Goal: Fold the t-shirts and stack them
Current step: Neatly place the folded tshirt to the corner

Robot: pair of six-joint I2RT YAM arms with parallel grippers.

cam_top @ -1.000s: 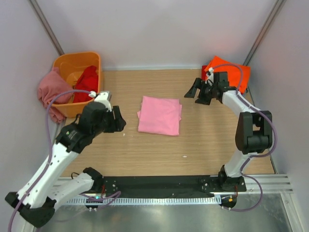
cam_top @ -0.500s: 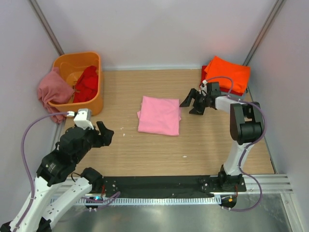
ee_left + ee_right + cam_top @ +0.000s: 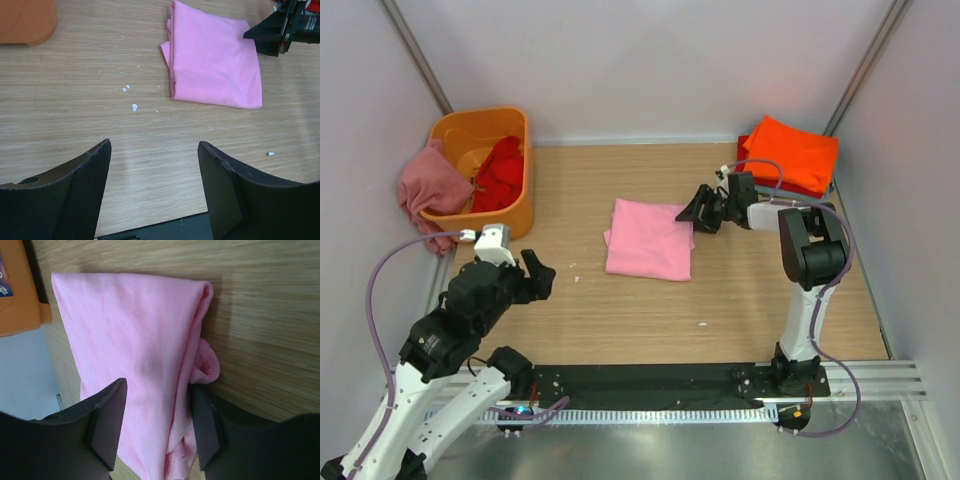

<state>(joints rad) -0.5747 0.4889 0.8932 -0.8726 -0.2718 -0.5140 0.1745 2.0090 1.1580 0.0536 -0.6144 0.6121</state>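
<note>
A folded light pink t-shirt (image 3: 650, 238) lies flat mid-table. It also shows in the left wrist view (image 3: 215, 62) and the right wrist view (image 3: 135, 340). My right gripper (image 3: 698, 212) is open at its right edge, and its jaws straddle the folded edge (image 3: 157, 425) as they close. My left gripper (image 3: 540, 275) is open and empty over bare wood (image 3: 155, 170), near left of the pink shirt. A folded orange t-shirt (image 3: 792, 150) sits at the back right on a red one (image 3: 744, 156). A red shirt (image 3: 500, 172) lies in the tub. A dusty rose shirt (image 3: 425, 190) hangs over the tub's left side.
The rigid orange tub (image 3: 515, 215) stands at the back left, and its corner shows in the left wrist view (image 3: 25, 20). Small white specks (image 3: 134, 107) lie on the wood left of the pink shirt. Grey walls close in the back and sides.
My right gripper moved left from the orange stack to the pink shirt's right edge. My left arm pulled back toward the near left, then held still.
</note>
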